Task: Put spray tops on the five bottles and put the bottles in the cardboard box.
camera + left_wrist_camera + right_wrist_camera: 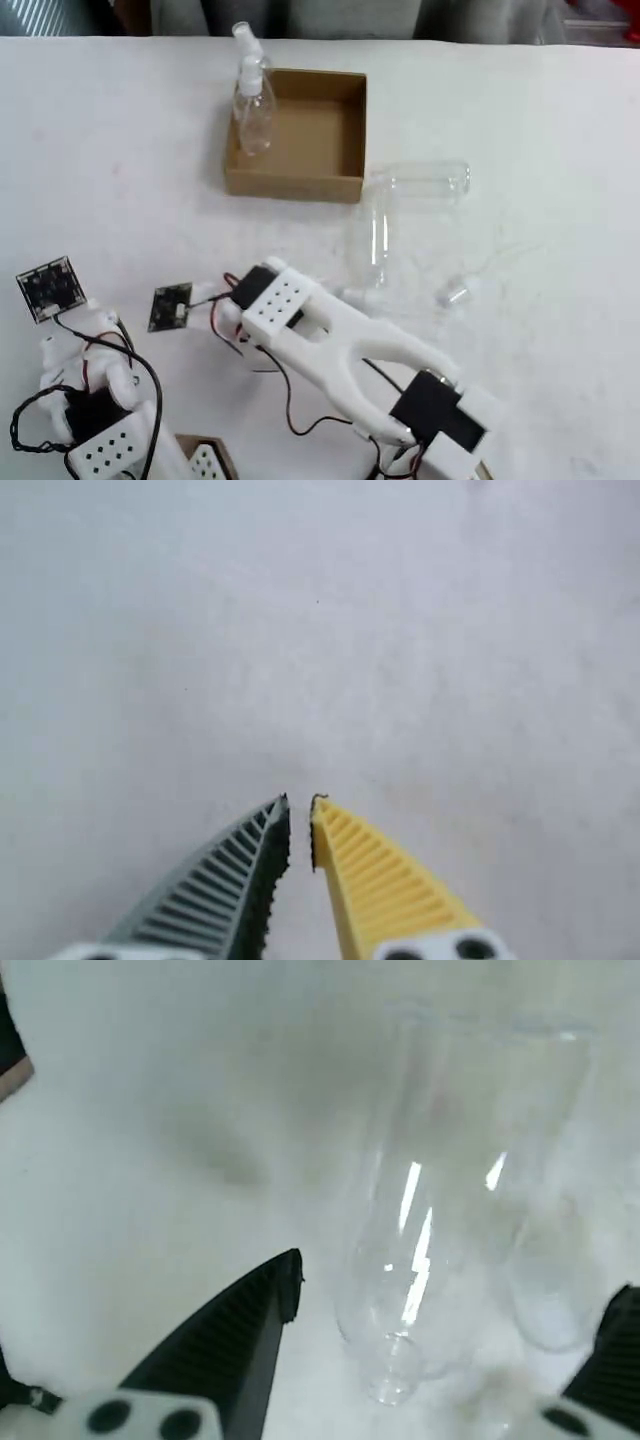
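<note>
Two clear round plastic bottles (405, 1270) lying on white table (150, 1080) under wide-open black ribbed right claw (455, 1285); grey-and-yellow ribbed left claw (300, 805) closed, empty.

A white table (540, 120) carried an open brown cardboard box (295, 185) towards its far side. Just beside the box's near right corner, a clear plastic bottle (425, 182) lay on its side, and a second clear bottle (367, 245) lay at an angle to it, their ends close together. A small clear spray top (455, 294) lay on the tabletop near both.
</note>
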